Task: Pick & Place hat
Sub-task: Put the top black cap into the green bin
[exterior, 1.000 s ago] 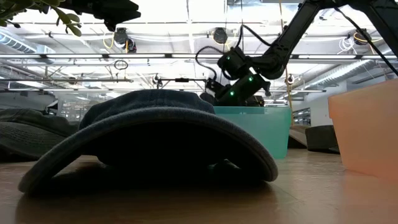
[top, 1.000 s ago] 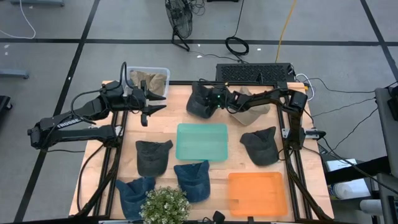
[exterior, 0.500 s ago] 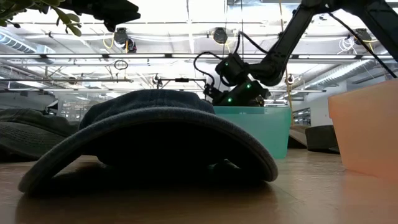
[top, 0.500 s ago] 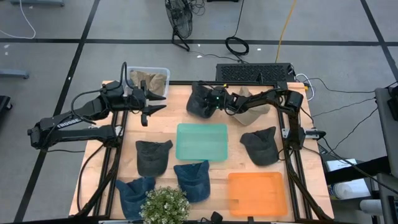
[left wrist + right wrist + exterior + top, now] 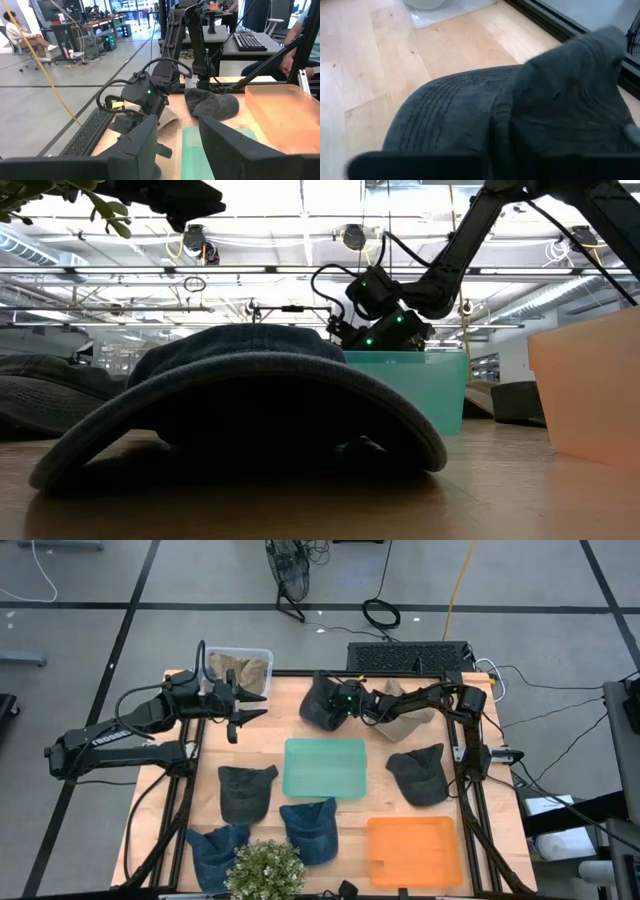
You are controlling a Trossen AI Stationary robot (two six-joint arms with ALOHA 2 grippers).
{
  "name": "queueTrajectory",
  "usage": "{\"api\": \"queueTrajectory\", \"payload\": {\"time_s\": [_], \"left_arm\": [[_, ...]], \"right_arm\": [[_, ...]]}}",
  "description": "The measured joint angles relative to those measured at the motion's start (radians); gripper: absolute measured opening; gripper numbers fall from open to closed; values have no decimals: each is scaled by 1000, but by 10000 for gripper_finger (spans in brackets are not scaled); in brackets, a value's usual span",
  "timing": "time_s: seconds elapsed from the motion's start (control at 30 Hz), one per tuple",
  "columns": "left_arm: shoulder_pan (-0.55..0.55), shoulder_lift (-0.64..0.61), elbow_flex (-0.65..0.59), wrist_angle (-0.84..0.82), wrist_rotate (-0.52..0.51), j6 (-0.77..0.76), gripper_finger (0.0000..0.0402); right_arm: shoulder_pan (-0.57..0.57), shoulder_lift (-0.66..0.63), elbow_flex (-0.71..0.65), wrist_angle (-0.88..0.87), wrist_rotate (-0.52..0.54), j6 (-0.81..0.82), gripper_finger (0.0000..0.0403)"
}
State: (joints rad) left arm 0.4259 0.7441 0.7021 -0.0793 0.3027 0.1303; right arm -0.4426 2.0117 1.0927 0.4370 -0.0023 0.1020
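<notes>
A dark grey hat [image 5: 318, 705] lies on the table near the far edge and fills the right wrist view [image 5: 520, 115]. My right gripper [image 5: 336, 706] hangs just over its right part, the arm reaching in from the table's right; in the low view it shows above the teal tray [image 5: 368, 328]. Whether it touches the hat cannot be told. My left gripper [image 5: 246, 708] is open and waits at the far left, clear of the hats; the gap between its fingers shows in its wrist view [image 5: 177, 150].
A beige hat [image 5: 405, 718] lies right of the dark one. A teal tray [image 5: 325, 768] sits mid-table and an orange tray [image 5: 413, 850] near right. Other dark hats [image 5: 247, 790] [image 5: 310, 828] [image 5: 420, 775] lie about. A clear bin [image 5: 240, 665] stands far left, a plant [image 5: 265, 870] near.
My right gripper has crept a little toward the table's left, farther over the dark grey hat, and has sunk slightly. The hat has stayed in place.
</notes>
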Motion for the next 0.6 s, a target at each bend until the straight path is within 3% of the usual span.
{"api": "queueTrajectory", "payload": {"time_s": [0.07,0.3,0.6], "left_arm": [[0,0,0,0,0,0,159],[0,0,0,-7,0,3,159],[0,0,0,-25,-2,4,159]], "right_arm": [[5,0,0,0,0,-28,12],[25,-60,-2,-40,1,-160,17],[61,-328,-2,-289,2,-271,6]]}}
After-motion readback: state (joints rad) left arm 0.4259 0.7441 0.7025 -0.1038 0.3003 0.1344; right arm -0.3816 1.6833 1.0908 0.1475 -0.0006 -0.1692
